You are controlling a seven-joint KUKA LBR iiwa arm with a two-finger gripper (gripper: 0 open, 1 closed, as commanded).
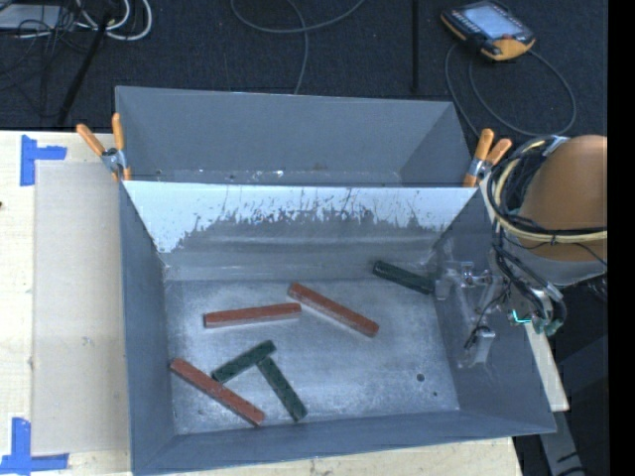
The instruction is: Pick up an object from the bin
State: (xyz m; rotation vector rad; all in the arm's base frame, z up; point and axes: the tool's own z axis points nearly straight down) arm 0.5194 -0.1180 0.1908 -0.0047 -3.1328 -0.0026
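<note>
A short, flat, dark green stick (402, 277) lies slanted on the floor of the bin (298, 157). It is just left of the gripper (472, 315), with one end close against it. I cannot tell whether the gripper is open or closed. Further left lie two reddish-brown sticks (332, 308), and beyond them a loose cluster of sticks (243, 375).

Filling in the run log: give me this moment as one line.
gripper: by bin right wall | nearest: dark green bar | rest: brown bars, green bars on floor
</note>
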